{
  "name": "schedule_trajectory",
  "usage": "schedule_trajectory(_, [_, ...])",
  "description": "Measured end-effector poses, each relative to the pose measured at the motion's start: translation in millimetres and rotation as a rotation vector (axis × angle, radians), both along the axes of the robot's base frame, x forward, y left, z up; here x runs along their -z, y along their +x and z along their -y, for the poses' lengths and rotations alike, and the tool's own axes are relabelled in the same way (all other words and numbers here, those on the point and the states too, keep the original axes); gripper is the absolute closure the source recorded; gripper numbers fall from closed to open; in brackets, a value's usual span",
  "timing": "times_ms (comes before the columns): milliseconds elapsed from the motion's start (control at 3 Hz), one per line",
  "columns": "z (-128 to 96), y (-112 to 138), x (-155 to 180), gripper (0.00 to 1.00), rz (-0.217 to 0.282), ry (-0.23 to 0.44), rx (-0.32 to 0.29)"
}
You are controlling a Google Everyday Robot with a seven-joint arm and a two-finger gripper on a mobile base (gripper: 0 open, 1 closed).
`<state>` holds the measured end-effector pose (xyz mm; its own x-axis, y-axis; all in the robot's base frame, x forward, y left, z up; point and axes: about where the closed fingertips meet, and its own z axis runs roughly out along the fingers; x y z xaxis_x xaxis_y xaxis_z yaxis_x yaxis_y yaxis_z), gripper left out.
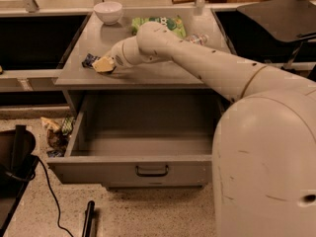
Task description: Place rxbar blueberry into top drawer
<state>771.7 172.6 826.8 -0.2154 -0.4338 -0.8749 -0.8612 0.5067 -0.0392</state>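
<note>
On the worktop (pixel 94 38) my pincer (pixel 102 64) is at the blue bar (pixel 90 59); its grip I cannot tell. I should lift straight up.

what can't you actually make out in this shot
Camera view:
- rxbar blueberry: only a dark blue end shows; the end effector, at the left front of the counter, covers the rest.
- top drawer: its right side is behind the robot's body.
- green snack bag: near edge hidden by the arm.
- floor litter left of the drawer: too jumbled to identify.
</note>
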Motion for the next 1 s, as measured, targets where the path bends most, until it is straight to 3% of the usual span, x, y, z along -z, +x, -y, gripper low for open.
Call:
schedule_trajectory(333, [18.3, 4.1, -23.1, 1.0, 0.052, 0.09, 0.022])
schedule_trajectory(667, [46.1, -15.1, -71.7, 1.0, 0.16, 0.144, 0.039])
schedule_trajectory(1000, [77.4, -51.5, -112.3, 1.0, 0.204, 0.145, 0.07])
